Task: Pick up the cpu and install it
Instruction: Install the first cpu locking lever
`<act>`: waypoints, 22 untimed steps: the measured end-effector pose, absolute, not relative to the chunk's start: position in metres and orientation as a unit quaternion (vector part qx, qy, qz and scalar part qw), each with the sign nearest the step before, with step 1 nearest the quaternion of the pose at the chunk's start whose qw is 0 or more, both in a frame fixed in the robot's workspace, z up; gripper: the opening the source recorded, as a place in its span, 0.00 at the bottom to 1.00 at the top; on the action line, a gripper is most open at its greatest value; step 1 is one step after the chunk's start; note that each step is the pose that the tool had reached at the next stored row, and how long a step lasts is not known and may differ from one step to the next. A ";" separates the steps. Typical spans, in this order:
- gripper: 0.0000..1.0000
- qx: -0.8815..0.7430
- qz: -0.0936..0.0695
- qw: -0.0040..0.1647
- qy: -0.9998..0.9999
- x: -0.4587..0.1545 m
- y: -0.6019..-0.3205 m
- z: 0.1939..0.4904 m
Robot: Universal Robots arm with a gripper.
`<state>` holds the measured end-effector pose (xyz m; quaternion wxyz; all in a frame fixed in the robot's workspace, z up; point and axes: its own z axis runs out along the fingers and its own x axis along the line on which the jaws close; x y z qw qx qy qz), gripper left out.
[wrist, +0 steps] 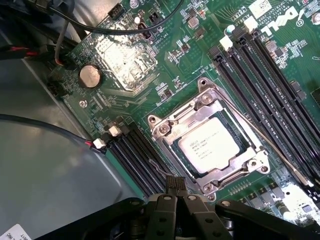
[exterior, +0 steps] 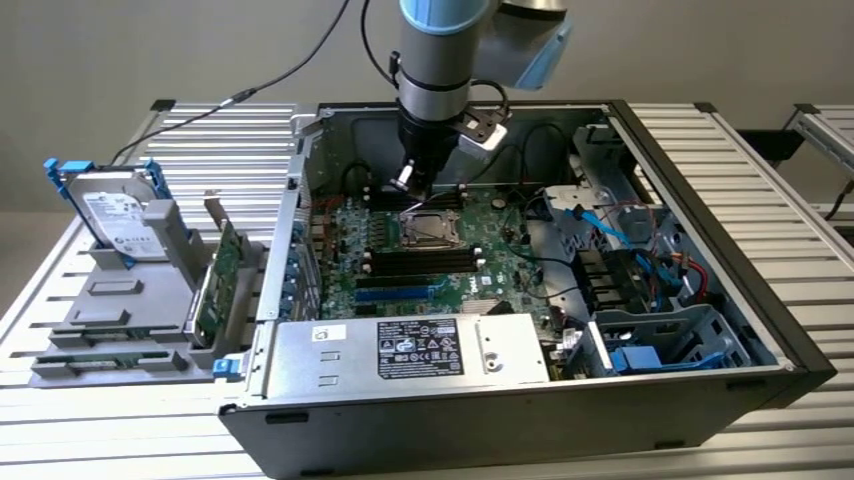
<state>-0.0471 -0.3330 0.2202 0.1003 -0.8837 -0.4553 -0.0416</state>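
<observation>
The gripper (wrist: 175, 202), jaws pressed together and holding nothing, hangs inside the open computer case (exterior: 534, 430). Just beyond its tips and not touching them, the cpu (wrist: 209, 145) lies flat inside the silver socket frame (wrist: 165, 125) on the green motherboard (wrist: 200, 55), near the centre of the exterior view.

way in: open top of dark metal computer case (exterior: 534, 430) | blocking: raised silver socket frame (wrist: 172, 125) ringing flat silver cpu (wrist: 215, 145), long black memory slots (wrist: 260, 85), looping black cable (wrist: 120, 31)
</observation>
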 end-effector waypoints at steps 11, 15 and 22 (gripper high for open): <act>0.11 -0.864 -0.044 0.098 -0.492 -0.047 -0.332 0.218; 0.11 -0.861 -0.051 0.096 -0.497 -0.046 -0.331 0.217; 0.11 -0.860 -0.057 0.100 -0.497 -0.045 -0.328 0.214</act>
